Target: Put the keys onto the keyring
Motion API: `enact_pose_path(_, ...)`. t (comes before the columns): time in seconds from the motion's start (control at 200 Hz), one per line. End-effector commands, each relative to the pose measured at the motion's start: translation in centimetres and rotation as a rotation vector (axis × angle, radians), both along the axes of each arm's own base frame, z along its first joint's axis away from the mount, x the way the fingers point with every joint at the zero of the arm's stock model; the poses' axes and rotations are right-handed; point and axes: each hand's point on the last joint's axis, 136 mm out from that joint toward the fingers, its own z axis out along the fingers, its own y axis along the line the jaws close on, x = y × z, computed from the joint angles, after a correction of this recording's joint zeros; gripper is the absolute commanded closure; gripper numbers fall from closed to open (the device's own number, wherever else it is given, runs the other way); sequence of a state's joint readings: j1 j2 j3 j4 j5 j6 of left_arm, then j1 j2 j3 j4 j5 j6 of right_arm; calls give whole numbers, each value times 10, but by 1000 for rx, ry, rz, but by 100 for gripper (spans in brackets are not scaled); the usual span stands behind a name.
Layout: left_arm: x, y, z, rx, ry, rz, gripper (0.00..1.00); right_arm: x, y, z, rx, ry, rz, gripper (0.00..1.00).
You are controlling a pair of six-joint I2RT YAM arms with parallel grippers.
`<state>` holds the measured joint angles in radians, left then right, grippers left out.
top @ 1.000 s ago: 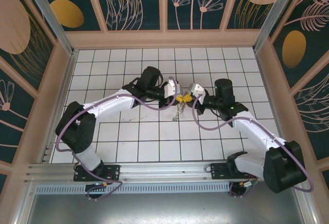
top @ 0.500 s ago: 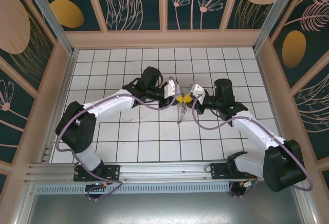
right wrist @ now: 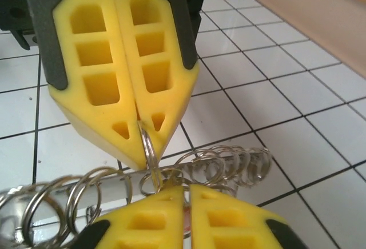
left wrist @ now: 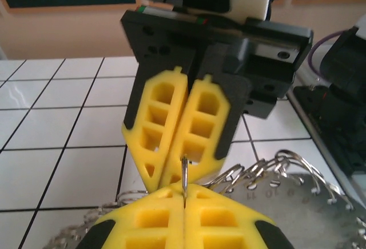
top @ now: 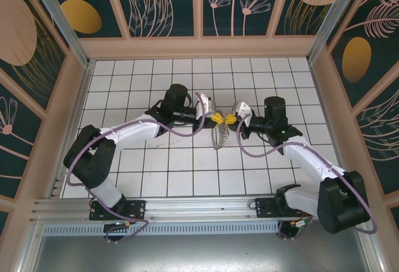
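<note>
The left gripper (top: pixel 214 117) and right gripper (top: pixel 230 118), ribbed yellow pads (right wrist: pixel 103 83) clamped tip to tip, both pinched the silver-grey wire keyring (top: pixel 218 137), which hung at 6 o'clock beneath them; the wrist views resolved coiled loops, the top view a blur.

Arms: left arm (top: pixel 128 127) and right arm (top: pixel 308 156), white shells, black joints
Cables: lilac cable (top: pixel 181 131) looping along each arm
Hands: left hand (top: pixel 216 117), right hand (top: pixel 229 119), black plates with holes
Fingers: yellow fingers (right wrist: pixel 146 60), rectangular and triangular cut-outs
</note>
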<state>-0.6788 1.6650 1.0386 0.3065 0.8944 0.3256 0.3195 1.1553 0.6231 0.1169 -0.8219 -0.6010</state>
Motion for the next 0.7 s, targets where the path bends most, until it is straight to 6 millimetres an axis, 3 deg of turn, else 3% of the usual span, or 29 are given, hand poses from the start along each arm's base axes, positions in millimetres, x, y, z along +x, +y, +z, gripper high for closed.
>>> enact_pose_path(0.0,-11,-2,33,-105,-39,-73,100,-1,4,9,52,-15,34,94)
enact_pose_path(0.185,-10,-4,26,-97,-20,-75,100,-4,8,17,76,-19,61,94)
enact_pose_path(0.335,5,-2,19,-61,-47,20,100,6,-3,13,27,-48,-45,89)
enact_pose_path(0.505,29,9,-4,78,-102,172,100,17,-23,16,-20,-123,-198,81)
enact_pose_path(0.696,36,26,-29,227,-143,239,100,21,-32,29,19,-140,-281,71)
